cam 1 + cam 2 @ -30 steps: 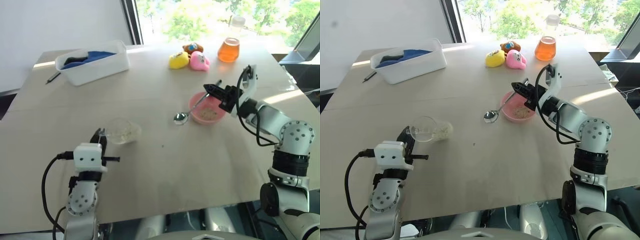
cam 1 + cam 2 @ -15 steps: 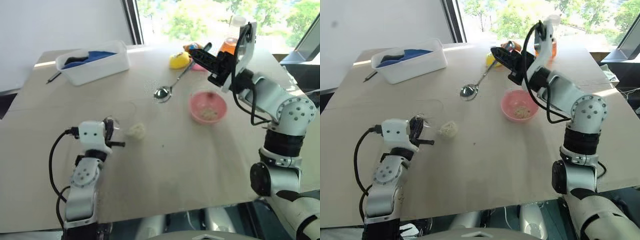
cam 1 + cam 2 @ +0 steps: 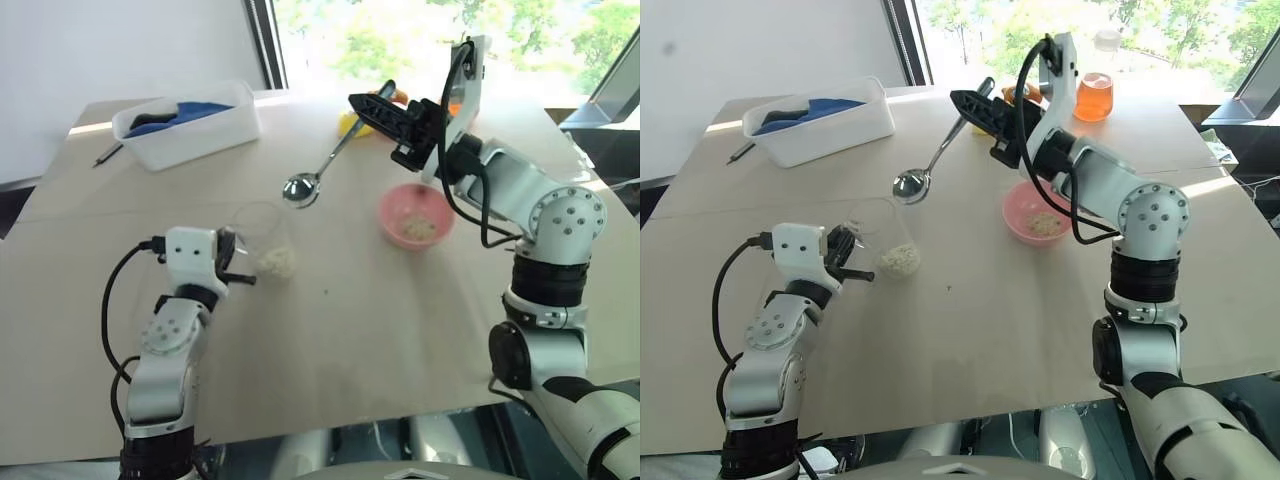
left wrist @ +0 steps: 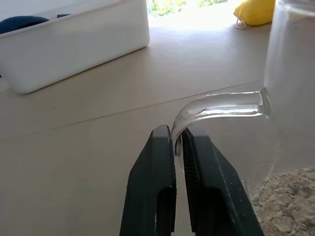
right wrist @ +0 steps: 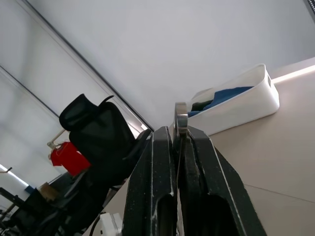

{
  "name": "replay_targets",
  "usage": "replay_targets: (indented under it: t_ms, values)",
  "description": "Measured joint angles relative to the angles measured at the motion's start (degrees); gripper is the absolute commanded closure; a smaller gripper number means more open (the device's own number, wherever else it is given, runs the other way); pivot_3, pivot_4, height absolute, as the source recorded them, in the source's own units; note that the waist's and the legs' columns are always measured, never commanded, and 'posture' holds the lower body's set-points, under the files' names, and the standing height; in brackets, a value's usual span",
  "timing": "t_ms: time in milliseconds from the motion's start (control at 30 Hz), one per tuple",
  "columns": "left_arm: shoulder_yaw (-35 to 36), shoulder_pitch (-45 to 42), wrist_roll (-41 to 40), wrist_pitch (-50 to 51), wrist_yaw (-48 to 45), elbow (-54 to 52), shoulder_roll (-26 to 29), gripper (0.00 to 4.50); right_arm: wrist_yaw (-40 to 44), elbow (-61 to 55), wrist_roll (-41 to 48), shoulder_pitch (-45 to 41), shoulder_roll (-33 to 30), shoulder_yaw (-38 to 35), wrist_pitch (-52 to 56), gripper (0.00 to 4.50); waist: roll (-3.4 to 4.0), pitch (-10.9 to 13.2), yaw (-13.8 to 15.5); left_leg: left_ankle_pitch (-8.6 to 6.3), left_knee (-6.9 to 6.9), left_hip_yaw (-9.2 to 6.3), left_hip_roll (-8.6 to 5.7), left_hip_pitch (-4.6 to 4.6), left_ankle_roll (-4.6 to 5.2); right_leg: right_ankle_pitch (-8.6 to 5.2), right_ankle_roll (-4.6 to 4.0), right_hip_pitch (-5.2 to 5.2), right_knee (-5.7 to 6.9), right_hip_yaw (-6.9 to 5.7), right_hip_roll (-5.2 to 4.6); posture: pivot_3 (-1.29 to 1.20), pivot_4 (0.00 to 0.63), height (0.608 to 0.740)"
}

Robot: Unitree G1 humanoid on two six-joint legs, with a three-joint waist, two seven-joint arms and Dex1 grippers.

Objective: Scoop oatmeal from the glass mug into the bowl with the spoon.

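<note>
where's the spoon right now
In the left eye view the spoon hangs in the air, held by its handle in the right gripper, its head above the table between the white tub and the bowl.

Glass mug (image 3: 264, 240) left of bowl (image 3: 415, 217); spoon (image 3: 318, 173) behind.

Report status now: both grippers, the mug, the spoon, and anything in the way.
Left gripper shut on glass mug handle, oatmeal inside. Right gripper shut on spoon, raised over the table. Pink bowl holds some oatmeal. Path clear.
</note>
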Motion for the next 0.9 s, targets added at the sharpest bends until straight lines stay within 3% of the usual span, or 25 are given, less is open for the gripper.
replay_targets:
  t_ms: [700,900]
  values:
    - [-2.4,-1.8,-0.3,3.9,-0.1,-3.6,-0.5,4.34,9.0,1.7,-12.1,-5.3,0.4,6.8,-0.5,4.5,0.0,0.0,0.0,0.0,0.0,-0.03,-0.01,-0.13,-0.01,0.0,0.0,-0.14,-0.02,-0.02,-0.02,0.0,0.15,0.74]
    - [-4.3,-3.5,-0.8,7.0,0.3,-4.8,-1.2,4.34,9.6,3.2,-14.3,-6.6,2.5,6.9,-0.8,4.5,0.0,0.0,-0.6,0.04,0.36,-0.03,-0.02,-0.88,-0.06,0.0,0.0,-0.89,0.29,-0.07,-0.02,0.0,0.15,0.74]
